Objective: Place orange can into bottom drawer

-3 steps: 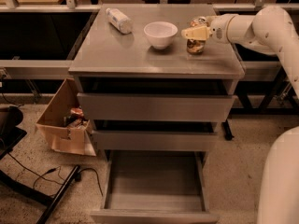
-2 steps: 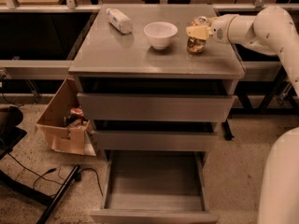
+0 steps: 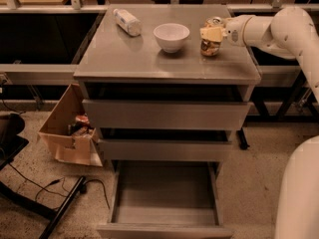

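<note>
The orange can (image 3: 210, 47) stands upright on the grey cabinet top (image 3: 134, 54), near the middle of its right side. My gripper (image 3: 211, 34) reaches in from the right at the can's upper half, with its cream fingers (image 3: 209, 33) closed around the can. The can's silver top shows just above the fingers. The bottom drawer (image 3: 164, 190) is pulled wide open at floor level, directly below the front of the cabinet, and its flat floor is bare.
A white bowl (image 3: 171, 36) sits just left of the can. A clear bottle (image 3: 127, 22) lies at the back left of the top. The two upper drawers (image 3: 164, 114) stand slightly out. A cardboard box (image 3: 70, 133) and cables lie on the floor at left.
The gripper and the can have hardly shifted; both stay at the middle right of the cabinet top.
</note>
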`<state>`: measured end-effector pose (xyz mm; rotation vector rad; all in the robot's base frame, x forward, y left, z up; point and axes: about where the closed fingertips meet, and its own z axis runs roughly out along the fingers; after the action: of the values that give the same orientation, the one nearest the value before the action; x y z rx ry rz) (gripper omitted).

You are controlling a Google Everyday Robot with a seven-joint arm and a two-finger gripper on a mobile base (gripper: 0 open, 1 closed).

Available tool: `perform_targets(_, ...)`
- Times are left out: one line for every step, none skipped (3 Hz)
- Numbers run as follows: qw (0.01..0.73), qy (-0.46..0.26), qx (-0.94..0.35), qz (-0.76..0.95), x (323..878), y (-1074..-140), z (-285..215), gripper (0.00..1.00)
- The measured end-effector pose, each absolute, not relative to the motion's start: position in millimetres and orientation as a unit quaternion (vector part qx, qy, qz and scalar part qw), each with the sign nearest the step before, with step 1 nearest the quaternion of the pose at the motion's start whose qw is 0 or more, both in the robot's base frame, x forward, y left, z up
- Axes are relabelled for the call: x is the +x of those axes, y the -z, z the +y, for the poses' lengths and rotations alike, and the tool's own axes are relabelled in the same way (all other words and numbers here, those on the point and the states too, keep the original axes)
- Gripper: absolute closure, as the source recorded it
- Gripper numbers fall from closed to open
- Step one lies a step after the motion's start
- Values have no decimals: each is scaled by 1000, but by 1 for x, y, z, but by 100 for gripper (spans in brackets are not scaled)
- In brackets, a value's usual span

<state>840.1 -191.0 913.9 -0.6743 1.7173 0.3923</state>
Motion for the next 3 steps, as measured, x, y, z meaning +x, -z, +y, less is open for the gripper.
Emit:
perform_targets(608, -162, -297, 718, 820, -952, -192, 100)
perform_targets(641, -142, -301, 691, 770, -1008, -202, 100)
perform_targets(652, -116, -308, 683, 700, -1034, -210, 100)
